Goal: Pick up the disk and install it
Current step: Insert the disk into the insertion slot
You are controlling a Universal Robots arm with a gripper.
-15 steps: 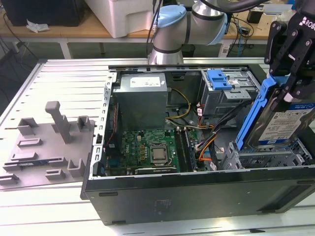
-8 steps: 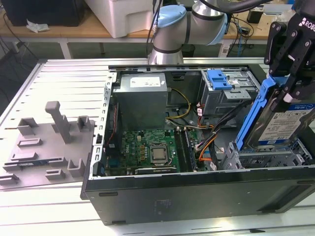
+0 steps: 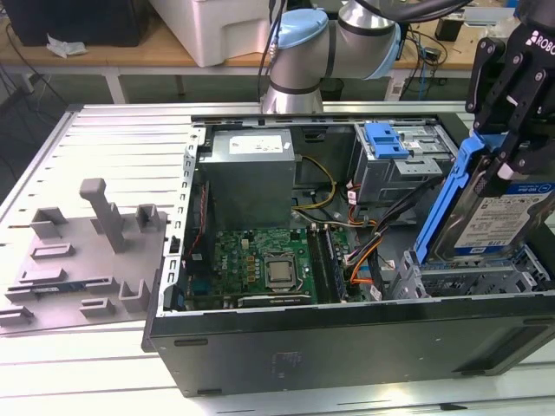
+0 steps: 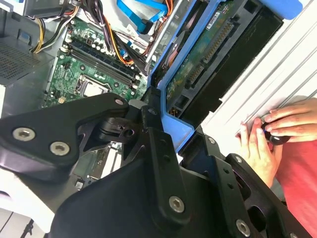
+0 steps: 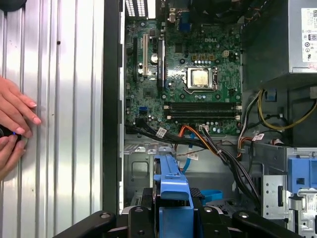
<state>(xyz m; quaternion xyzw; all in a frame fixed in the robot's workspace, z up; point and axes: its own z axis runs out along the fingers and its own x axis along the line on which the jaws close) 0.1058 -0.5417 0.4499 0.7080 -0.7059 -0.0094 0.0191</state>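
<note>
Disk [image 3: 501, 221] hung steeply tilted, almost on edge, at the 3 o'clock side of the open computer case [image 3: 347, 347] in the exterior view. Its lower end sat just above the metal bay [image 3: 468, 282] at the case's 4 o'clock corner and, as far as I could judge, was not seated. My pincer [image 3: 507, 147] was clamped on the blue frame at the upper end, which I took as a way to keep pressure off the bare circuit board. The case lay on its side on the table [image 3: 113, 139], lid off, so the bay opened upward. A person's hand [image 5: 15, 119] rested on the table beside the case, well apart from the disk.
</note>
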